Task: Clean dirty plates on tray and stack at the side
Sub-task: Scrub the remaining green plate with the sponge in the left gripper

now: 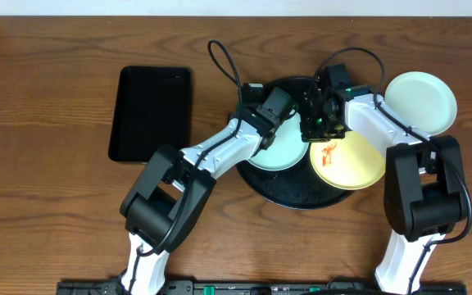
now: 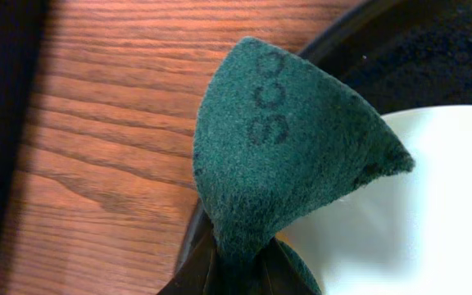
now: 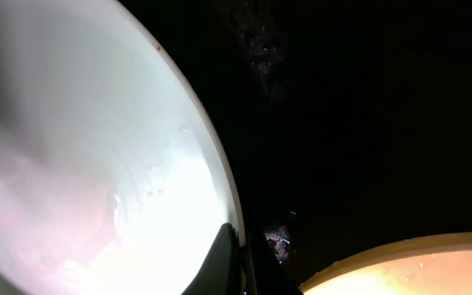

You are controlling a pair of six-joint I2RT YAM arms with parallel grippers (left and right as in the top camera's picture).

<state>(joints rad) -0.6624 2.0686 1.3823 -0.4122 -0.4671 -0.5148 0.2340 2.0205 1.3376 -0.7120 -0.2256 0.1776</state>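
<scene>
The left gripper point(image 2: 236, 277) is clamped nearly closed on a folded green scouring pad point(image 2: 289, 147), which stands up out of the pinch like a cone. The pad hangs over the left edge of a mint plate point(image 2: 441, 213), where that edge meets the rim of the round black tray point(image 2: 433, 49); whether the pad touches the plate cannot be told. Wooden table point(image 2: 113, 123) lies just left of the rim.

The right gripper point(image 3: 238, 264) is fully closed, its tips at the right edge of the same mint plate. Whether they pinch that edge cannot be told. Black tray floor spreads to the right of the tips, and the yellow plate point(image 3: 416, 262) begins just beyond them, on the near right.

From overhead, the mint plate sits in the left half of the tray, between the two grippers and nearer than both. The yellow plate lies beside it on the right, bearing a red-orange smear point(image 1: 328, 152) and overhanging the tray's rim. A third plate point(image 1: 420, 102) rests on the table, far right of the tray. A rectangular black tray point(image 1: 150, 115) lies well to the left.
</scene>
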